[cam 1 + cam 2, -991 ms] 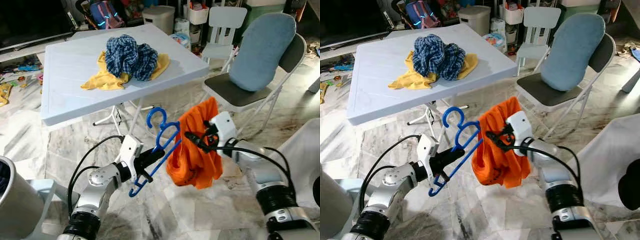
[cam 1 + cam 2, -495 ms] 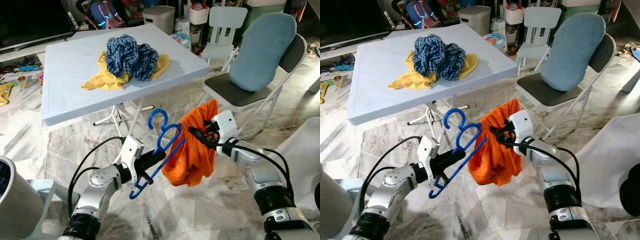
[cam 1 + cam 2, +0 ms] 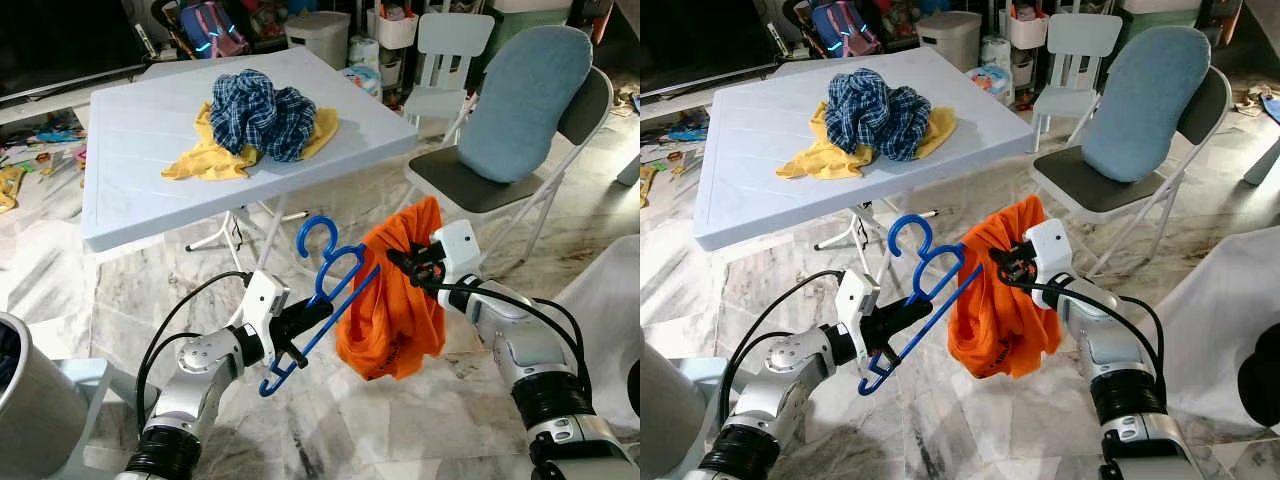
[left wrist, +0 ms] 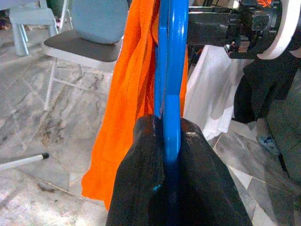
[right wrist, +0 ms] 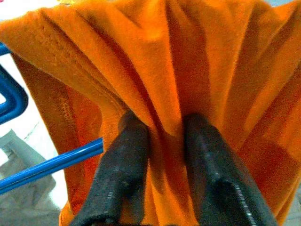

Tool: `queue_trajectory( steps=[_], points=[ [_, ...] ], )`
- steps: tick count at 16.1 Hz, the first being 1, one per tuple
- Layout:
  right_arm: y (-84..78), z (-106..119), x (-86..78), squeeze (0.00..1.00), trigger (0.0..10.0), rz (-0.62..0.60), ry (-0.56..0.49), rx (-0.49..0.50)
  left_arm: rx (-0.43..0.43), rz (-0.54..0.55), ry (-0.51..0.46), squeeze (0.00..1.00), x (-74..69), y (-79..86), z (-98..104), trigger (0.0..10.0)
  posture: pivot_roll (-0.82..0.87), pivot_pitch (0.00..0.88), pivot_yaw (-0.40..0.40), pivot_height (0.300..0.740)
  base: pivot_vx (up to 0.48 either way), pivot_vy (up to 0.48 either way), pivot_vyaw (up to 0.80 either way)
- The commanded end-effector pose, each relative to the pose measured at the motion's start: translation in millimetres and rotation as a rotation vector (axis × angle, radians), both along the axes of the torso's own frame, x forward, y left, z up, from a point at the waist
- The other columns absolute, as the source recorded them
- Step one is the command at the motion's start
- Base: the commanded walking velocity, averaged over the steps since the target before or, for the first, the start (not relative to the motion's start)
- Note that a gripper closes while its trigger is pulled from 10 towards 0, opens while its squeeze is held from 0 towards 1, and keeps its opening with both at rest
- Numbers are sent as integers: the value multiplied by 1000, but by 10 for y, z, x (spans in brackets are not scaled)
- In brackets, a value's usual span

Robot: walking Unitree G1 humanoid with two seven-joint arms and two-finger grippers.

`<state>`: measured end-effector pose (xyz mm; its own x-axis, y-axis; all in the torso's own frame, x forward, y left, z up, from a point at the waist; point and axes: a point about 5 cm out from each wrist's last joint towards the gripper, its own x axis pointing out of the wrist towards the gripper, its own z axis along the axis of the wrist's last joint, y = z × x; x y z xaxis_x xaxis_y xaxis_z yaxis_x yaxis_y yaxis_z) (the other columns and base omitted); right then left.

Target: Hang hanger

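white table on marble floor; grey folding chair beside it

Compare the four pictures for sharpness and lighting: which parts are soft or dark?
Eye views: evenly lit and sharp. Left wrist view: left gripper fingers dark and soft around the blue hanger. Right wrist view: orange shirt sharp, bright background washed out.

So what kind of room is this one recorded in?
Most likely a lived-in home living area: marble-tiled floor, a white folding table piled with clothes, a folding chair with a blue cushion, and household clutter along the back wall.
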<state>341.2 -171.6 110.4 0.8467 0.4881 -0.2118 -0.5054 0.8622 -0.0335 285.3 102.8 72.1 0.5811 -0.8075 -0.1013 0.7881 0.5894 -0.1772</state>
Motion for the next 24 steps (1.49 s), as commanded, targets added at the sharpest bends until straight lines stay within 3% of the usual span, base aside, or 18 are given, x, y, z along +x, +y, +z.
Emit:
queue_trajectory(
  steps=[1, 8, 12, 15, 19, 22, 24],
  points=[
    [-31, 54, 41, 0, 0, -26, -8, 12, -16, -11, -35, 0, 14, -3, 82, 0, -223, 0, 80, 740, 0, 0, 0],
    [-184, 183, 141, 0, 0, -160, -38, 99, -16, -9, -26, 0, -56, 24, 44, 0, -219, 0, 75, 740, 0, 0, 0],
    [-244, 460, 240, 0, 0, -242, -141, 157, 56, 21, -11, 0, -111, 110, -41, 0, -216, 0, 75, 740, 0, 0, 0],
    [-362, 693, 357, 0, 0, -421, -237, 164, 131, -25, -7, 0, -332, 176, -119, 0, -208, 0, 73, 740, 0, 0, 0],
    [-463, 582, 412, 0, 0, -603, -203, 62, 149, -66, -29, 0, -535, 218, -56, 0, -182, 0, 55, 740, 0, 0, 0],
    [-599, 434, 374, 0, 0, -712, -166, -45, 149, 66, -71, 0, -571, 312, -15, 0, -159, 0, 41, 740, 0, 0, 0],
    [-696, 332, 328, 0, 0, -751, -136, -74, 95, 291, -115, 0, -522, 443, 72, 0, -154, 0, 35, 740, 0, 0, 0]
  ],
)
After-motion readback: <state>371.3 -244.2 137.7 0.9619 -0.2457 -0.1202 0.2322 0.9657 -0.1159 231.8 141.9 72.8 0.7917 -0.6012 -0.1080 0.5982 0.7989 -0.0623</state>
